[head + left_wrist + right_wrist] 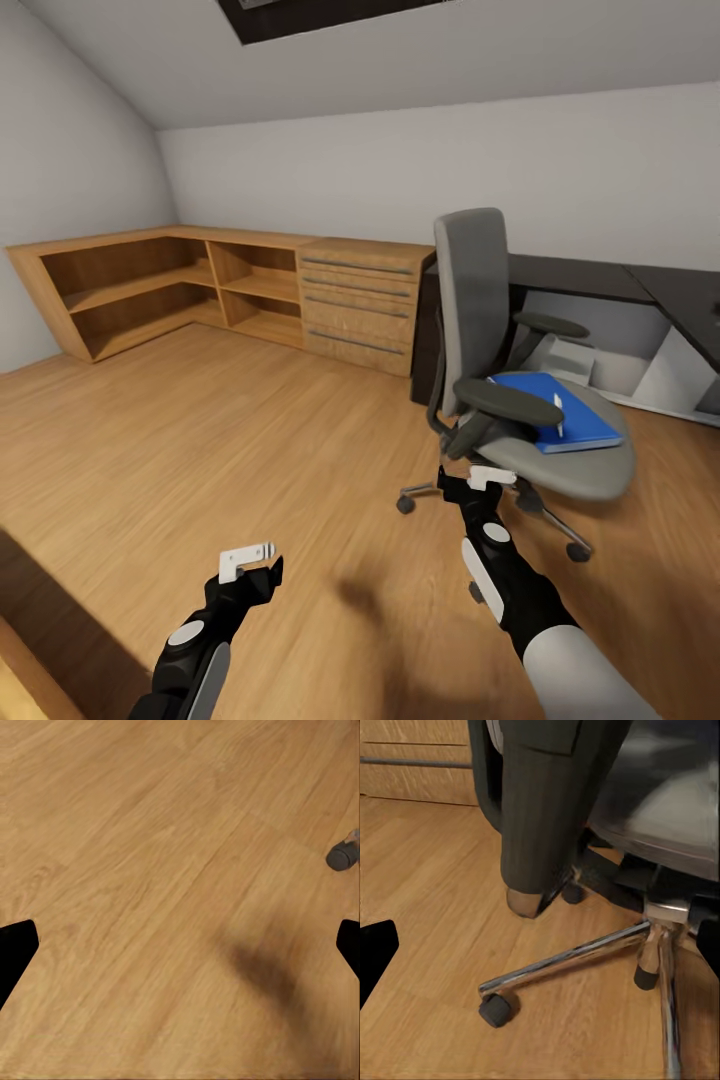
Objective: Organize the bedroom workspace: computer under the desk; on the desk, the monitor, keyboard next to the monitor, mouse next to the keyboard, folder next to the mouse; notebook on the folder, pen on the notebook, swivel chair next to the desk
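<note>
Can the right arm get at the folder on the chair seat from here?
Probably not directly: the right pincer sits low beside the swivel chair, whose armrest lies between it and the folder.

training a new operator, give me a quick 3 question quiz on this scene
1. True or false: the folder lies on the chair seat.
2. What small white thing rests on the folder?
3. Which tool is nearer the chair: A) left tool B) right tool?

Key: 1 true. 2 the pen. 3 B.
</note>
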